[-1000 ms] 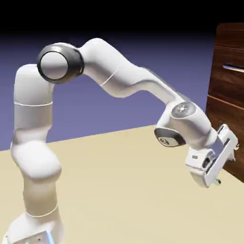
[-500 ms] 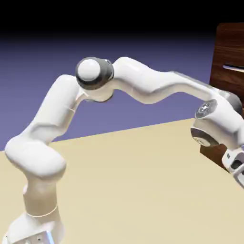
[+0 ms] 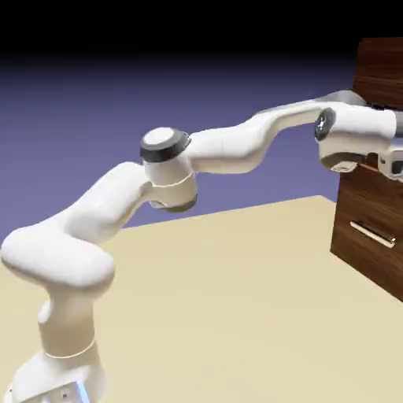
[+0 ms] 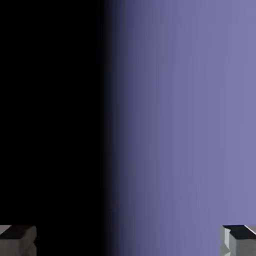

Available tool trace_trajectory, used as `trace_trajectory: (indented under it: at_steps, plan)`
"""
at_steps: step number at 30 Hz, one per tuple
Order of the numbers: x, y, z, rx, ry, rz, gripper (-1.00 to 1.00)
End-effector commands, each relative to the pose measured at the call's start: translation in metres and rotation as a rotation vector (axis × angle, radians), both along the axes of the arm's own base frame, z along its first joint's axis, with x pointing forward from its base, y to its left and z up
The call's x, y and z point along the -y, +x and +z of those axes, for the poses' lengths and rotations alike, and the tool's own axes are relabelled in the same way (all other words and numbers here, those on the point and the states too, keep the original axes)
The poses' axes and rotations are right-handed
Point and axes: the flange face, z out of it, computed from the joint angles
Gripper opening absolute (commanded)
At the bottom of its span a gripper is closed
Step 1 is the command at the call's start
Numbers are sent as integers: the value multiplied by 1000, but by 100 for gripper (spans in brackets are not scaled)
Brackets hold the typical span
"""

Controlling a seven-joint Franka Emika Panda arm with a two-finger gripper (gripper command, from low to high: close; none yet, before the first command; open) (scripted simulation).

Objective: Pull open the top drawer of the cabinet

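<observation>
The cabinet (image 3: 370, 252) stands at the exterior view's right edge, dark brown wood grain. Its top drawer (image 3: 382, 75) shows as a closed front; my wrist (image 3: 354, 138) covers the spot where its handle sits. My hand runs off the picture's right edge in front of that drawer, so its fingers are hidden there. In the hand view my gripper (image 4: 128, 242) is open, its fingertips (image 4: 17, 240) far apart at the bottom corners with nothing between them. That view shows only backdrop, black on the left and blue-violet on the right, and no cabinet.
The lower drawer (image 3: 358, 208) is closed, with its silver bar handle (image 3: 371, 234) showing below my wrist. The tan table (image 3: 236, 315) spreads between the arm's base (image 3: 55, 386) and the cabinet.
The arm has stretched out and risen, carrying the hand from low beside the cabinet's lower drawer up to the top drawer's height. The gripper has stayed open.
</observation>
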Motion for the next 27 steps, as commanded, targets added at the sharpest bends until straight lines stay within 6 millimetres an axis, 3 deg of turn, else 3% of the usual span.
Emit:
trace_trajectory:
  at_steps: [1,5,6,15,24,25,27]
  plan:
    - [-29,8,0,18,-5,48,0]
    - [-156,33,-15,57,-20,260,0]
    - [-168,35,-18,57,-20,280,0]
    - [-171,62,0,75,-19,277,0]
    - [-168,85,-18,57,-20,279,0]
    - [-168,85,-18,57,-20,279,-100]
    - [-168,83,-17,58,-20,279,-100]
